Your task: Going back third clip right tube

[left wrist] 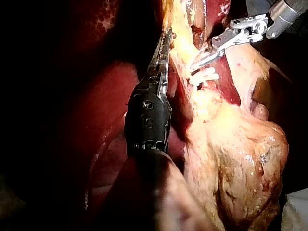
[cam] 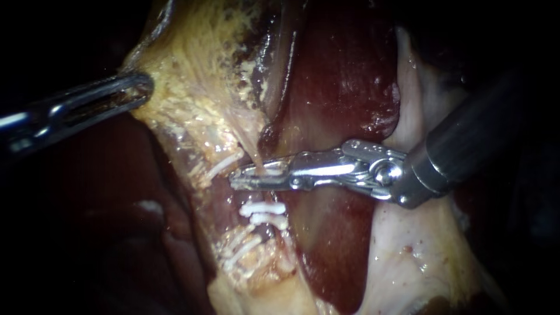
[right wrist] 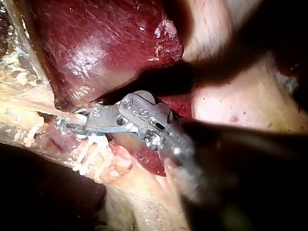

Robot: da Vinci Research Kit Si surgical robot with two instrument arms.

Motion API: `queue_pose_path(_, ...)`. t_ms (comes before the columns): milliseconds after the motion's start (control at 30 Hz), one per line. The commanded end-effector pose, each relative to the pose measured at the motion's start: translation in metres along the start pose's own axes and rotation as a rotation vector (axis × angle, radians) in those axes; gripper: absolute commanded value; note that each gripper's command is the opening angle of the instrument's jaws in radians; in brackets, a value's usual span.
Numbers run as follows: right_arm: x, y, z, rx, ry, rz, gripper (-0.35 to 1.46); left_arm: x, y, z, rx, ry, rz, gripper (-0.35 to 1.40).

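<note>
My right instrument [cam: 251, 175] reaches in from the right, its jaws standing a little open around a thin pale tube [cam: 255, 153]. A white clip [cam: 271, 171] lies between them on that tube. Just below sit two more white clips [cam: 263, 209], stacked close together. In the right wrist view the same jaws [right wrist: 72, 124] straddle pale strands beside the liver. My left instrument [cam: 137, 90] is shut on the yellowish gallbladder [cam: 192, 76] edge at upper left, holding it taut. In the left wrist view its jaws [left wrist: 166, 41] lie along that tissue, and the right instrument [left wrist: 201, 60] shows ahead.
Dark red liver [cam: 344, 76] fills the middle behind the tube. Pale membrane [cam: 408, 245] lies under the right shaft. More white clips [cam: 224, 164] cross tissue left of the jaws, and others [cam: 239, 248] sit lower down. Bulky tissue lies beside my left shaft.
</note>
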Motion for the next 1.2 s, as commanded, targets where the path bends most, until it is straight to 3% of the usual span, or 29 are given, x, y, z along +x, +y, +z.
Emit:
queue_pose_path(33, 0.0000, 0.0000, 0.0000, 0.000, 0.000, 0.000, -0.35, 0.0001, 0.0000, 0.0001, 0.000, 0.000, 0.001, -0.35)
queue_pose_path(200, 0.0000, -0.0001, 0.0000, 0.001, 0.000, 0.000, -0.31, 0.0001, -0.0001, 0.0000, 0.000, 0.000, 0.001, -0.35)
queue_pose_path(233, 0.0000, -0.0001, 0.0000, 0.003, -0.002, 0.000, -0.03, 0.0001, -0.0001, 0.0000, 0.000, 0.000, 0.001, -0.35)
queue_pose_path(300, 0.0000, -0.0001, 0.0000, 0.002, -0.004, 0.006, 0.33, 0.0001, -0.0001, 0.0000, 0.000, 0.000, 0.001, -0.35)
queue_pose_path(333, 0.0000, -0.0001, 0.0001, 0.003, -0.002, -0.017, 0.45, 0.0001, -0.0001, 0.0000, 0.000, 0.000, 0.001, -0.35)
queue_pose_path(433, 0.0001, -0.0002, 0.0002, 0.014, 0.012, -0.065, 0.55, 0.0002, -0.0001, 0.0000, -0.001, 0.000, 0.001, -0.35)
queue_pose_path(567, 0.0002, -0.0002, 0.0001, 0.006, 0.032, -0.159, 0.60, 0.0002, -0.0002, 0.0000, -0.001, -0.001, 0.001, -0.35)
queue_pose_path(867, -0.0003, -0.0017, -0.0022, 0.019, 0.023, -0.291, 0.60, 0.0001, -0.0006, -0.0001, -0.004, -0.002, 0.000, -0.35)
queue_pose_path(1200, -0.0001, -0.0037, -0.0058, 0.053, 0.011, -0.335, 0.60, 0.0001, -0.0009, -0.0003, -0.005, -0.005, -0.001, -0.35)
